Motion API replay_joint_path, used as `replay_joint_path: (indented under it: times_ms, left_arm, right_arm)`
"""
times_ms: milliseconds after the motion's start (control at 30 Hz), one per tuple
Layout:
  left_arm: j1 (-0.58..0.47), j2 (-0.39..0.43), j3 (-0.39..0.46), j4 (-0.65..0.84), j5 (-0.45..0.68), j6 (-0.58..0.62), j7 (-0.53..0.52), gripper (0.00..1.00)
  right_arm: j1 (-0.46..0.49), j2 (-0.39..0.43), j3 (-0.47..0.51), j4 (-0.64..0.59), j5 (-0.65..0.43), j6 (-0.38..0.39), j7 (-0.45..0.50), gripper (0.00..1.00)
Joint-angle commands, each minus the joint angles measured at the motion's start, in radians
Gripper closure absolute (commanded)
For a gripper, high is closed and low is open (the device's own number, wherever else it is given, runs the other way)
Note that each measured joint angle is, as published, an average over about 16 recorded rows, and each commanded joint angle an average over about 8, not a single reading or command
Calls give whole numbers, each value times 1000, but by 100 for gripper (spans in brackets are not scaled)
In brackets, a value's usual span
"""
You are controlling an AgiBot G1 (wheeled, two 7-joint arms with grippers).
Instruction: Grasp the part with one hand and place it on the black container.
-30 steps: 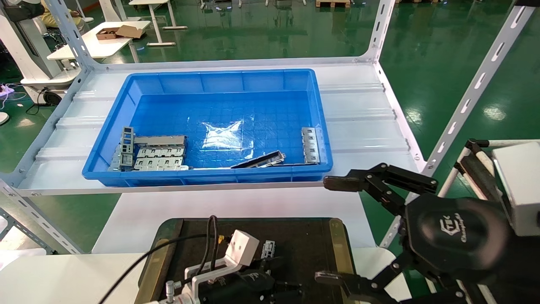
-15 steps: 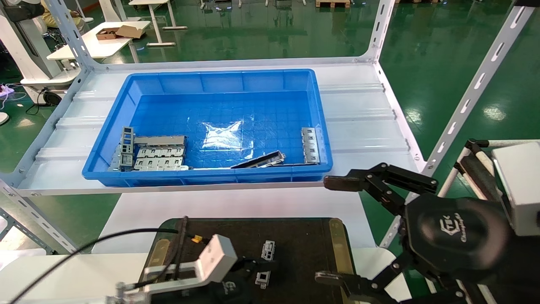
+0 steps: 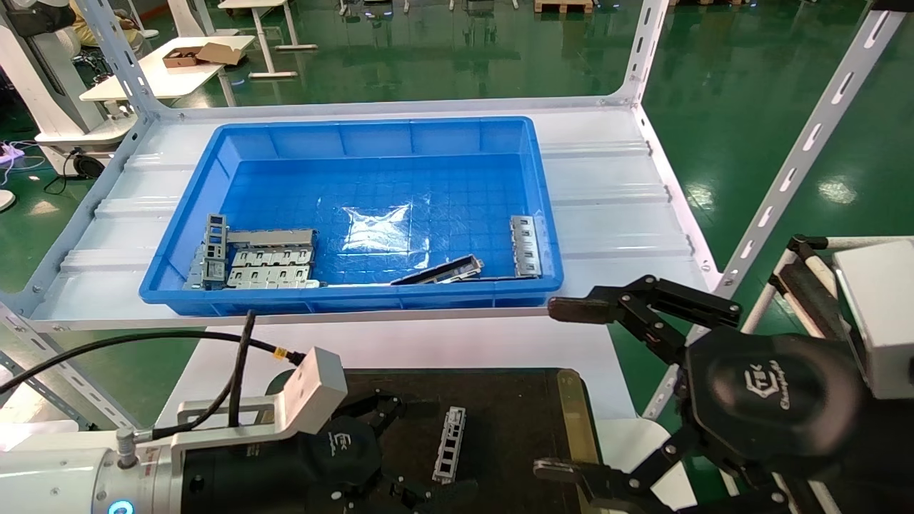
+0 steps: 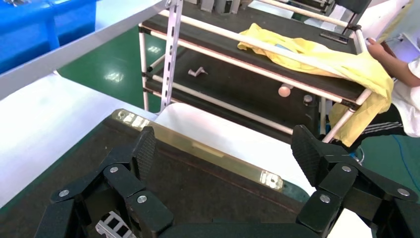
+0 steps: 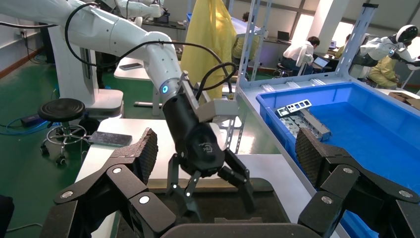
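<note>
We see the part (image 3: 450,444) lying flat on the black container (image 3: 514,414), roughly mid-tray, long axis running away from the robot, cutouts facing up. Nothing touches it. In the left wrist view a bit of it (image 4: 113,225) peeks out beneath that gripper's linkage, on the dark felt.

The left hand (image 3: 400,450) is held well above the near-left part of the container, just beside the part, fingers spread and empty; the part is not between them. From the left wrist view, both pads (image 4: 144,151) stand wide apart above the felt with the brass side strip (image 4: 198,148) beyond them. From the right wrist view we see that same left gripper (image 5: 213,191) pointing nearly level, tilted slightly down over the tray, fingers splayed.

The right gripper (image 3: 571,389) hangs off the right side of the container, beside the table edge, jaws spread wide and holding nothing; its upper finger (image 3: 578,309) reaches toward the shelf edge.

Behind the container, on the white shelf (image 3: 614,185), is the blue bin (image 3: 214,171) with more metal pieces: grey stacked plates (image 3: 268,260) near-left, a darker bar (image 3: 439,271) at the near wall, another silvery bar (image 3: 525,246) by the right wall.
</note>
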Motion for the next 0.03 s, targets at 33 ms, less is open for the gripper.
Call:
replay_joint_path:
  times_ms: [33]
  left_arm:
    - [-15,-6,-4,-1,-4,12,-10,0]
  right_arm:
    - [0,0,0,0,0,0,0,0]
